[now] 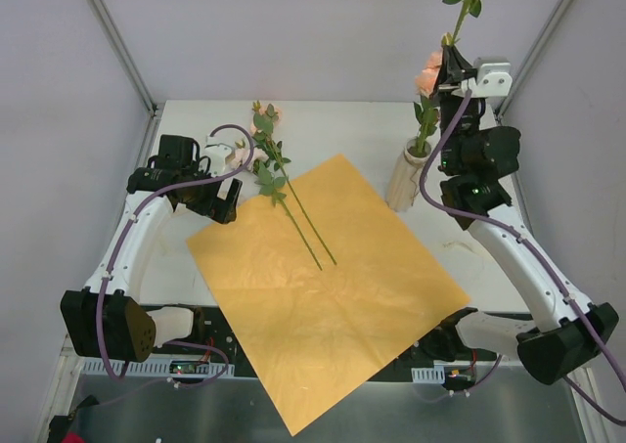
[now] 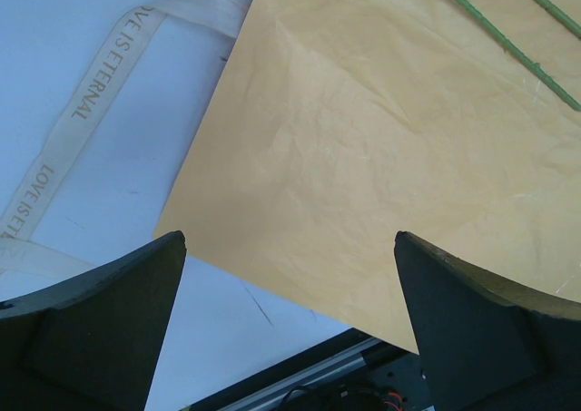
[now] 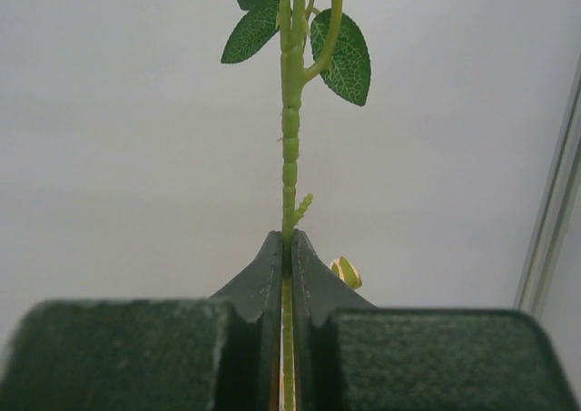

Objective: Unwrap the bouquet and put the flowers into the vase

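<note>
Flowers point(image 1: 271, 181) lie thin-stemmed, leafy, on orange paper point(image 1: 333, 316); right gripper point(image 3: 289, 248) clamps a raised stem point(image 3: 289, 157), left gripper point(image 2: 289, 240) spread.

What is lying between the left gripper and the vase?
Between left gripper and vase lie two loose roses, stems on the flat orange paper; top view shows it.

Orange paper point(image 1: 328, 296) under two roses point(image 1: 272, 159), third rose point(image 1: 423, 130) in beige vase point(image 1: 404, 181), fourth stem point(image 3: 289, 148) aloft

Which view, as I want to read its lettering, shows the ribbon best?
Left wrist: the cream ribbon lies on the table beside the orange paper, its LOVE IS ETERNAL print legible. The top external view does not clearly show it; the right wrist view shows only a clamped stem.
</note>
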Controlling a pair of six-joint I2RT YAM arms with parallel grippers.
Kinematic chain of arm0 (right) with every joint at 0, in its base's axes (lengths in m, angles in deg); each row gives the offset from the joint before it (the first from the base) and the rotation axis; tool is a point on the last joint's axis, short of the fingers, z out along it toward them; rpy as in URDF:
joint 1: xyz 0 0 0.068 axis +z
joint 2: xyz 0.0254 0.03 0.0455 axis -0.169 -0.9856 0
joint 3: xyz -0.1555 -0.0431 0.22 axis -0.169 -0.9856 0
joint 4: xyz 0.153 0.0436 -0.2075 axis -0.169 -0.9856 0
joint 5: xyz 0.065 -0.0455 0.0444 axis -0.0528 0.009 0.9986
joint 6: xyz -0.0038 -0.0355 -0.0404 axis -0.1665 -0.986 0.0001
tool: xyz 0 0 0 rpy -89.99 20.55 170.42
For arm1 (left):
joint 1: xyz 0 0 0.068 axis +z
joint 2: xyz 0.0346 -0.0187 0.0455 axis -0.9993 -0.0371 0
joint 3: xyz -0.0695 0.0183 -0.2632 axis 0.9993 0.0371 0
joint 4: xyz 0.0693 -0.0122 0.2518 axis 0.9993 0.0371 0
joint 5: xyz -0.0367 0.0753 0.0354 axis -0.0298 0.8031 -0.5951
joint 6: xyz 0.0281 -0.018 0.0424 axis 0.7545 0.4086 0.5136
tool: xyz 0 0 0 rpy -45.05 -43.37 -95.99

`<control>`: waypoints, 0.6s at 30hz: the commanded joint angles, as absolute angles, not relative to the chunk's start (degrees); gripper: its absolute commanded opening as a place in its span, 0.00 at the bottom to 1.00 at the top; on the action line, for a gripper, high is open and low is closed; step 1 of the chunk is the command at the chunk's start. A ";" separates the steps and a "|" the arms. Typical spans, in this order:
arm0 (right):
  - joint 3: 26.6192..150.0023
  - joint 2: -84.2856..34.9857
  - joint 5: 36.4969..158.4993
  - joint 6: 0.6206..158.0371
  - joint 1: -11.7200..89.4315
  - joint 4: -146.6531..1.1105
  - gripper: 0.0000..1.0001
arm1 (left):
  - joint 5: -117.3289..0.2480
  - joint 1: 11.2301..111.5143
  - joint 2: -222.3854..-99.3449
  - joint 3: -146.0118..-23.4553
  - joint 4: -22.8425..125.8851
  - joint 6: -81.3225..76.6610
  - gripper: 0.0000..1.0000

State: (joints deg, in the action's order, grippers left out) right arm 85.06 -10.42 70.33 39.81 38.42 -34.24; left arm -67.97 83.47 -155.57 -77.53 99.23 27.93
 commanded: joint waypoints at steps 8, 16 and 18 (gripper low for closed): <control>79.83 -13.45 69.02 41.40 36.54 -23.66 0.01 | -68.91 83.92 -154.81 -77.08 99.86 29.20 0.99; 74.20 -9.05 74.03 41.58 36.62 -29.02 0.01 | -69.61 83.92 -155.33 -77.16 99.86 28.94 0.99; 74.37 -8.87 74.39 41.49 36.71 -32.09 0.02 | -69.88 83.92 -155.33 -77.25 99.86 28.76 0.99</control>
State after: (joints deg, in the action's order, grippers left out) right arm 73.97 -12.06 71.57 40.55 36.80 -31.42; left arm -68.06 83.47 -155.57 -77.32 99.36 28.30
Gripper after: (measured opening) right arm 0.031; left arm 0.992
